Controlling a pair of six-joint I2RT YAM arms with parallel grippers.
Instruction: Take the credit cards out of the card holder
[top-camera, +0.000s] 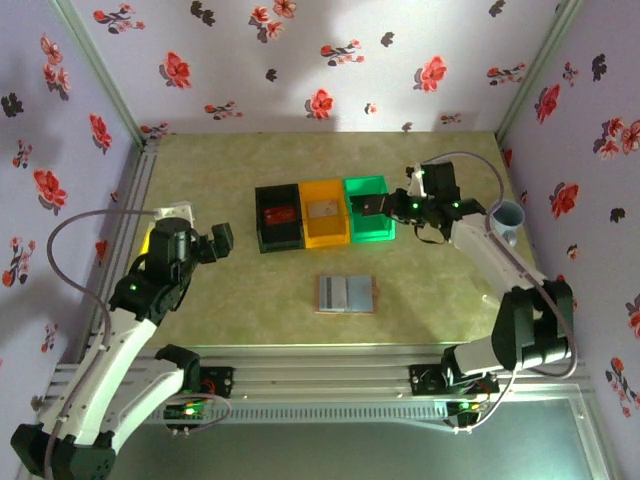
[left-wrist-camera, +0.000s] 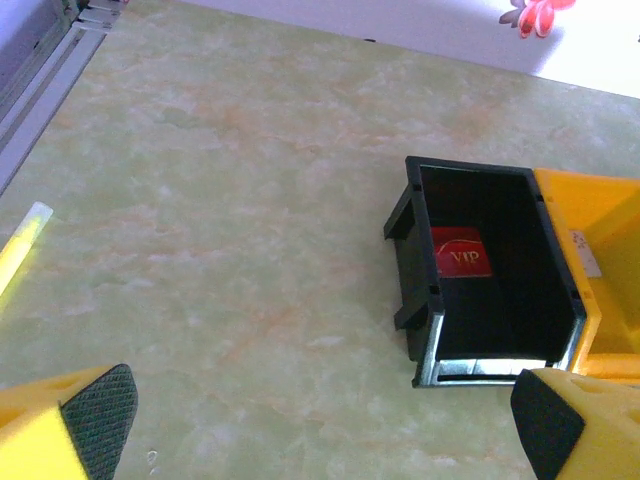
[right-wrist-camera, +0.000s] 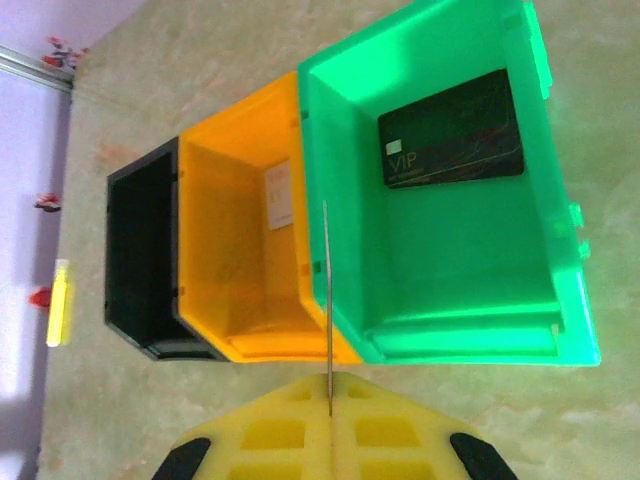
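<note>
Back toward the arm bases from the right claw (top-camera: 377, 206), the holder (top-camera: 346, 293) lies opened flat on the table (top-camera: 250, 300), well apart from both claws. It is too small to tell whether any card is left inside.

Just ahead of that claw stand three bins:
- The green bin (right-wrist-camera: 470, 335) has a black card (right-wrist-camera: 452, 130) in it.
- The orange bin (right-wrist-camera: 230, 250) has a white card (right-wrist-camera: 280, 195).
- The black bin (left-wrist-camera: 405, 270) has a red card (left-wrist-camera: 462, 252).

The right claw's jaws are closed on a thin sliver (right-wrist-camera: 327, 300), likely another card seen edge-on, so I'd say the job is nearly done. The left claw (left-wrist-camera: 320, 430) gapes wide and holds nothing.

The tabletop is pale green and marbled. The walls (top-camera: 300, 60) are lilac with red flowers.
</note>
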